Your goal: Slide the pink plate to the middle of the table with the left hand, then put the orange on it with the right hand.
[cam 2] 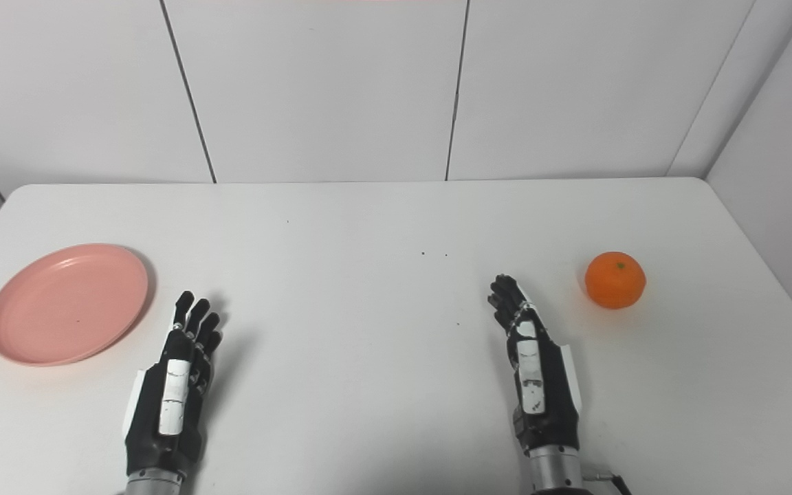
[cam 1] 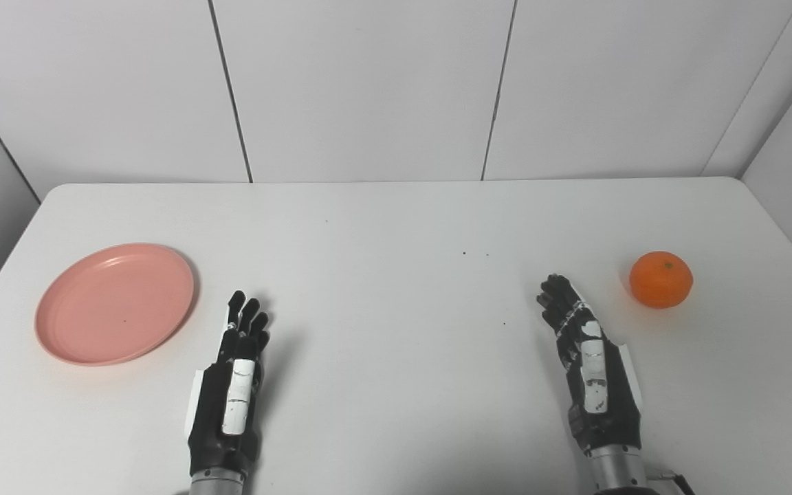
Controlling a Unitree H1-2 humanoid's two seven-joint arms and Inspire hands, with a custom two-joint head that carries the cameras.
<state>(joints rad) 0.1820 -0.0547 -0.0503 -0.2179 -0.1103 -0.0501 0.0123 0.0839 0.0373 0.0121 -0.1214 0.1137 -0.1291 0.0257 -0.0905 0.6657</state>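
Nothing done yet: pink plate point(cam 1: 115, 303) at far left of desk point(cam 1: 396, 227), orange point(cam 1: 661, 279) at right, left hand point(cam 1: 228, 392) and right hand point(cam 1: 588, 364) empty, fingers extended, both steps pending.

Bright even overhead light, soft faint shadows, sharp focus, no glare.

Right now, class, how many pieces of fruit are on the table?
1. A single orange sits on the table's right side, just beyond and right of the right hand, untouched. Nothing appears hidden.
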